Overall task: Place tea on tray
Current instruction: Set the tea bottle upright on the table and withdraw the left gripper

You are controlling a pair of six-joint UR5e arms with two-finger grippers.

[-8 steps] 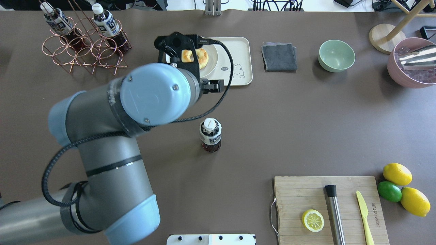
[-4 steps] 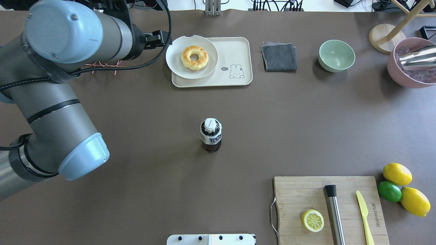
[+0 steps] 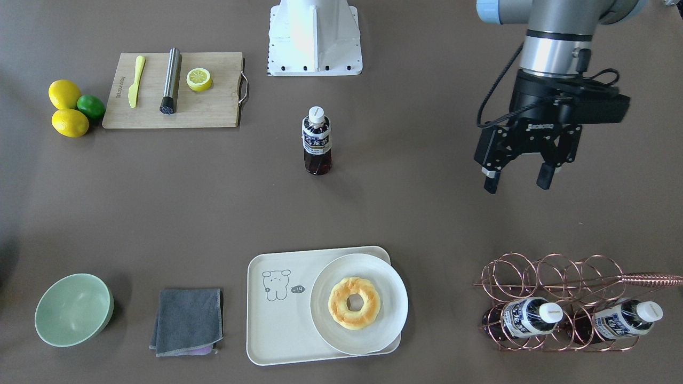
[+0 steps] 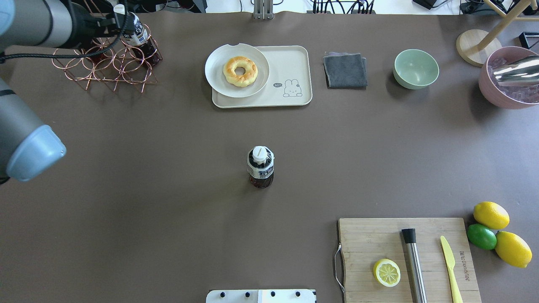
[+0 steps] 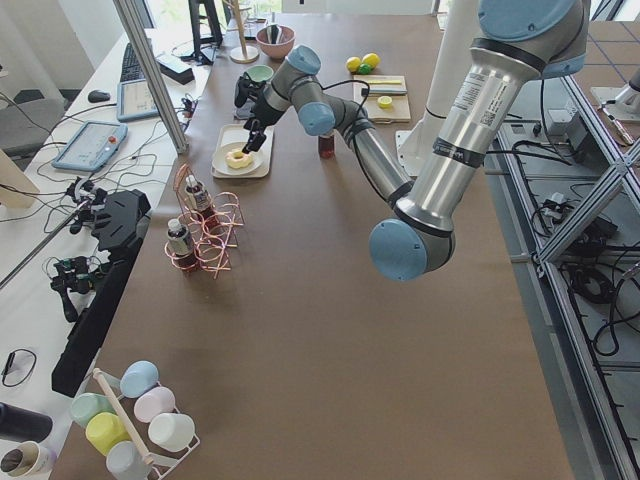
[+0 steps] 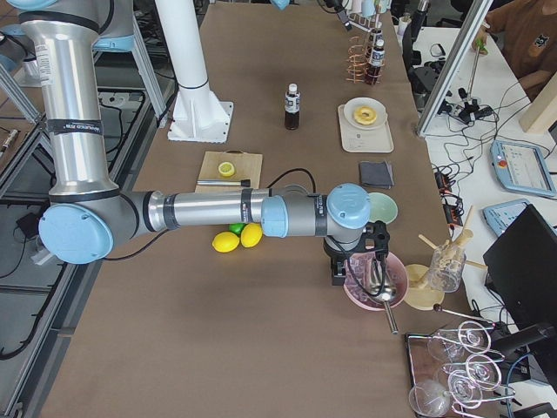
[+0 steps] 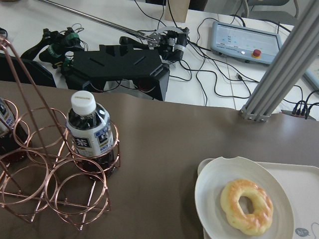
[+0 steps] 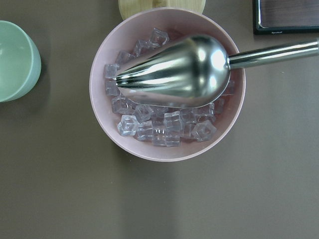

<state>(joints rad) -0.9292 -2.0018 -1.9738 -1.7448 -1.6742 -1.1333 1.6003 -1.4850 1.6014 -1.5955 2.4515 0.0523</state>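
One tea bottle (image 4: 260, 167) stands upright alone mid-table, also in the front view (image 3: 317, 141). Two look-alike bottles (image 3: 525, 316) (image 3: 624, 320) sit in a copper wire rack (image 4: 107, 63); one shows in the left wrist view (image 7: 89, 132). The cream tray (image 4: 294, 59) with the cartoon holds a round plate with a doughnut (image 4: 240, 71). My left gripper (image 3: 516, 184) is open and empty, hovering above the table just short of the rack. My right gripper (image 6: 348, 266) hangs over a pink bowl of ice; it is open and empty.
A grey cloth (image 4: 345, 70) and a green bowl (image 4: 416, 68) lie right of the tray. The pink ice bowl (image 4: 505, 94) holds a metal scoop. A wooden cutting board (image 4: 362, 240) with lemon half, muddler and knife sits front right, lemons and a lime (image 4: 490, 229) beside it.
My left arm has swung from over the tray to the left, and now hangs by the copper rack. The standing bottle has not moved.
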